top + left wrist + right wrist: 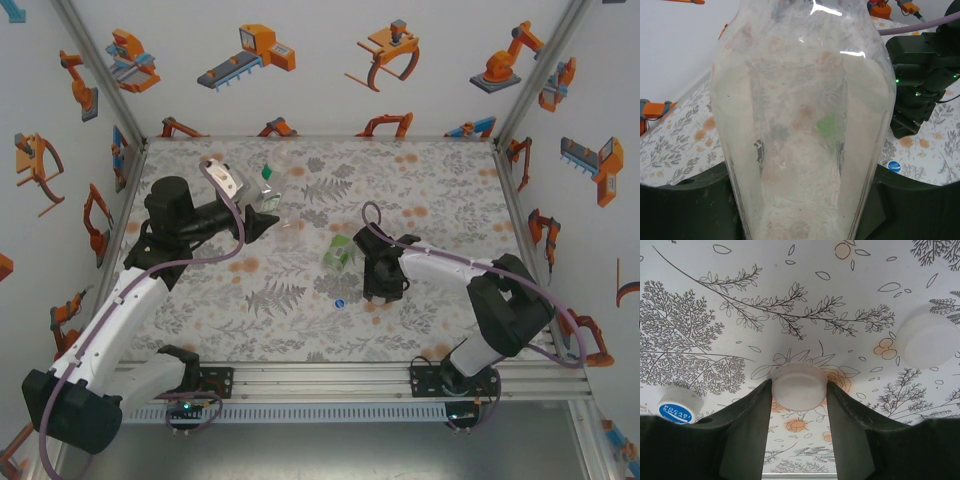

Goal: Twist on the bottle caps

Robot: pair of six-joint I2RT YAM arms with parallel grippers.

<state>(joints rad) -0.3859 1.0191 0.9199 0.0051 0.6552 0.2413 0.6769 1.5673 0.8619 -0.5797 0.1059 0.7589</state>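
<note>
Clear bottle, close against the left wrist lens: held across its body by the left gripper, jaws closed tight on it. Neck and thread lie outside that frame. White cap, flat on the patterned table: the right gripper is narrowed onto it, with a finger touching the rim on each side.

Risks, as judged. The cap is held at the fingertips alone, on a smooth round rim. It may squirt out or tip on lifting, and a tipped cap would cross-thread on the neck. The bottle wall looks thin and glossy, so the twisting load of screwing could turn it within the left grip. Green bottle sits just beside the right gripper, between the cap and the held bottle, and a direct carry could knock it. Whether it stands or lies I cannot tell.

Comparison of views. The right wrist view confirms finger contact and records two further caps: a blue-labelled cap at the frame's left and another white cap at its right. The top view hides that contact under the wrist but gives the layout: held bottle and gripped cap apart, second colourless bottle beyond the left gripper. The left wrist view adds the right arm, seen past the bottle's shoulder.
</note>
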